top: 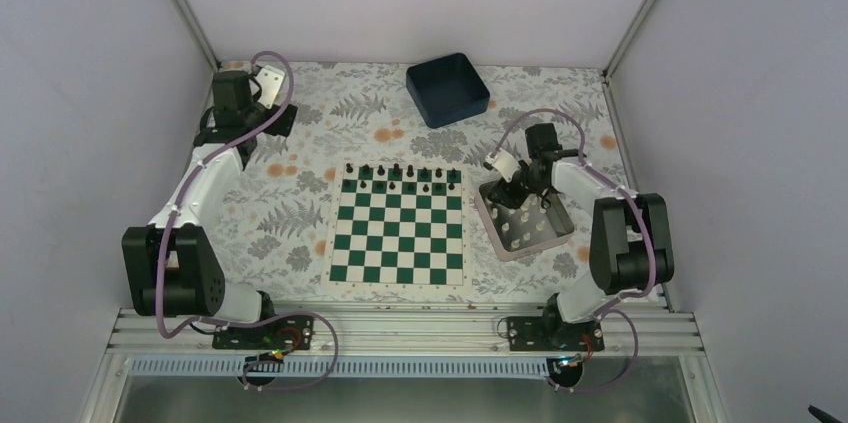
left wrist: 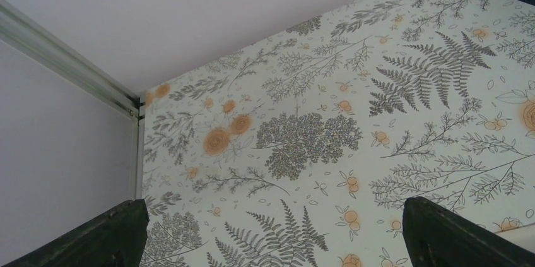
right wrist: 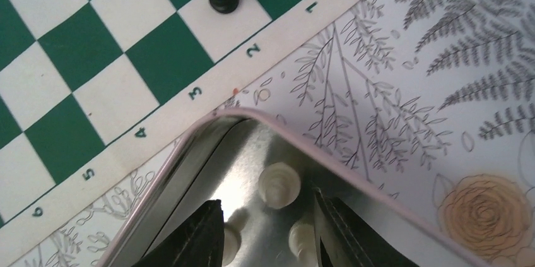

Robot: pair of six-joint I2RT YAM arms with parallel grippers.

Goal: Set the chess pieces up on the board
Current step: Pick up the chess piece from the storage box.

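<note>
While in shiny tray (right wrist: 189, 178), rnd pcs (right wrist: 279, 185)

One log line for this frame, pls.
right gripper: open, straddling white piece in tray | left gripper: open, over table | board: black pieces only

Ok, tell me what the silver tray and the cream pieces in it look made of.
Silver rectangular tray: looks like thin metal, glossy; its floor mirrors light. Small cream chess pieces: probably moulded plastic, smooth with a soft sheen.
</note>
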